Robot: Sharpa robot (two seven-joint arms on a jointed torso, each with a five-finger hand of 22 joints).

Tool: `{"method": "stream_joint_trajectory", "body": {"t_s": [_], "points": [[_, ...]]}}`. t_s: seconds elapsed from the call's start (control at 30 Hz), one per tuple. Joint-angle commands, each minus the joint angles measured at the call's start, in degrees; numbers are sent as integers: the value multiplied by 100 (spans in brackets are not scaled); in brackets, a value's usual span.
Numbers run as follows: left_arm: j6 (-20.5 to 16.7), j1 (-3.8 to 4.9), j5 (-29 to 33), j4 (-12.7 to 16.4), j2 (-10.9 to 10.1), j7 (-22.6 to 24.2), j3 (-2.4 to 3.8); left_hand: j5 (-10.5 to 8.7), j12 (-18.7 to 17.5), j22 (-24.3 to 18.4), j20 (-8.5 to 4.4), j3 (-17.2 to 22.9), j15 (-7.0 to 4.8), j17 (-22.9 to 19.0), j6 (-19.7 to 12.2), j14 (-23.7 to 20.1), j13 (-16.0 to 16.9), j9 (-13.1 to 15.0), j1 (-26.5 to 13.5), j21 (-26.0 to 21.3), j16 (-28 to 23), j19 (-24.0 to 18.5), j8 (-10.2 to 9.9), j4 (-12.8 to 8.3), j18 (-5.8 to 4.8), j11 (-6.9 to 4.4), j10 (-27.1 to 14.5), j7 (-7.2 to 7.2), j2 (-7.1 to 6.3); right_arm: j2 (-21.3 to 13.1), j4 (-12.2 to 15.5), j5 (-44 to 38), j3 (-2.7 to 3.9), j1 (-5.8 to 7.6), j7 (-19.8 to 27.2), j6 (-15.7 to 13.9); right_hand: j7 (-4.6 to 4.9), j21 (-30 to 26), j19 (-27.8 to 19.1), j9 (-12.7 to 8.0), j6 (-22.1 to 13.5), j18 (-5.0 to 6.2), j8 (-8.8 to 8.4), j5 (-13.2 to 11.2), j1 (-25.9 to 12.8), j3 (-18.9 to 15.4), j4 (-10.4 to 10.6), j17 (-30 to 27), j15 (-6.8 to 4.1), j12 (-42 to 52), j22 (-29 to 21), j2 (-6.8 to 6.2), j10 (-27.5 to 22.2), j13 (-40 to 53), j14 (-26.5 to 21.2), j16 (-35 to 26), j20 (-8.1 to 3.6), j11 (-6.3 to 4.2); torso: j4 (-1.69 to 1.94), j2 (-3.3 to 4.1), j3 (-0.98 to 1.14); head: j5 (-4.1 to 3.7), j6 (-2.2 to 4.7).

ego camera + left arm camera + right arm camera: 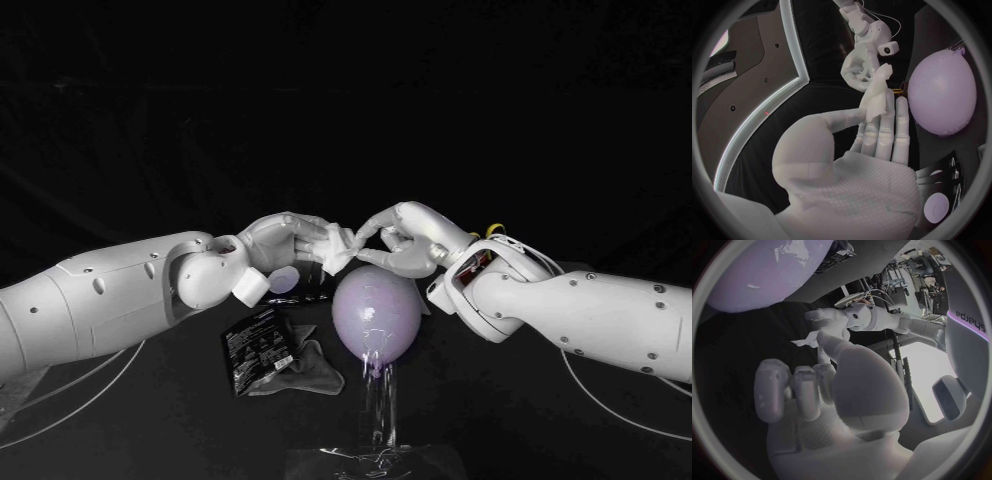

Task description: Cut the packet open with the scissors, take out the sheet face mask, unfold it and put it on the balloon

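Fingers of left hand pinch mask above balloon; right hand curls beside, contact unclear.

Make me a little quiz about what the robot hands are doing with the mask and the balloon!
1. True or false: the sheet face mask is on the balloon.
2. Who pinches the mask? A) the left hand B) a person's hand C) nobody
3. Fill in: the packet lies on the ____.
Key: 1 false, it is held above it; 2 A; 3 table.
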Motion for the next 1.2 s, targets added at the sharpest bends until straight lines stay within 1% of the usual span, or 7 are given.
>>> {"method": "stream_joint_trajectory", "body": {"t_s": [0.03, 0.2, 0.37, 0.5, 0.8, 0.93, 1.2], "points": [[98, 9, 110, -8, 2, 75, 9, 29, 16, 9, -11, 31, -26, 7, 36, 12, 10, 2058, -72, 37, 26, -33, 23, 2, 80, -3, 49, -19, 12, -82, 114, -337, -1, -11, 170, 193, 2, -10, 62, 171, -43, -69, 28, 17, -65, 37, -5, 1510, -32, -10, 1199, -18, 289, 1132, 608, 23, -22, -12, -7, -1, 1, 8, -3], [95, 9, 152, -20, -5, 74, 9, 30, 16, 13, -15, 43, -23, 8, 32, 12, 13, 2067, -85, 50, 15, -22, 26, 14, 83, -2, 49, -17, 26, -240, 264, -786, -7, -45, 164, 321, -2, -28, 51, 194, -67, -65, 48, 17, -98, 49, -7, 1510, -30, -31, 1193, -42, 278, 1121, 608, 23, -22, -13, -3, -2, 3, 12, -12], [144, 9, 176, -25, -9, 60, 9, 27, 13, 12, -18, 56, -20, 8, 26, 12, 14, 2078, -103, 55, -3, -16, 29, 30, 84, 1, 44, -15, 36, -307, 236, -1059, -16, -77, 126, 175, -4, -101, 8, 231, -158, -49, 64, 17, -160, 56, -3, 1510, -32, -177, 1171, -101, 208, 1041, 608, 23, -22, -14, -9, -3, 3, 10, -5], [183, 9, 182, -18, -8, 40, 9, 26, 13, 12, -20, 58, -20, 8, 24, 15, 15, 2083, -110, 57, -8, -11, 32, 33, 85, 2, 45, -14, 37, -299, 200, -1108, -24, -101, 133, 77, 67, -270, -90, 211, -373, -15, -23, 15, -206, 11, -12, 1475, 2, -346, 1121, -160, 111, 953, 596, 2, -7, 41, -1, 4, 7, 13, -6], [240, 9, 197, -23, -2, -14, 9, 23, 17, 2, -68, 96, -37, -3, -1, 110, 28, 2144, -161, 87, -90, 91, 60, 45, 97, -8, 57, -22, 48, -303, 153, -1155, -35, -142, 96, -14, 119, -350, -139, 169, -464, 0, -101, 16, -217, -41, -23, 1432, 41, -424, 1098, -195, 55, 916, 580, -25, 20, 85, -2, 1, -2, 24, -36], [248, 10, 211, -28, -3, -15, 9, 4, -2, -26, -138, 119, -61, -13, -57, 294, 34, 2199, -186, 100, -162, 227, 66, 53, 99, -7, 16, -17, 78, -321, 129, -1167, -38, -147, 60, -19, 139, -368, -152, 148, -487, 3, -133, 16, -212, -57, -35, 1421, 57, -450, 1092, -212, 35, 904, 576, -32, 33, 103, 3, -3, 1, 18, -43], [260, 10, 277, -32, -4, -11, 9, -37, -11, -103, -184, 72, -55, -39, -158, 433, 47, 2282, -229, 44, -300, 358, 79, 118, 93, 14, -55, 7, 132, -347, 73, -1199, -41, -159, -18, -22, 118, -348, -144, 149, -370, -1, -95, 16, -164, -61, -65, 1438, 64, -436, 1099, -172, 37, 915, 582, -21, 51, 97, -2, 1, 2, 20, -46]]}}
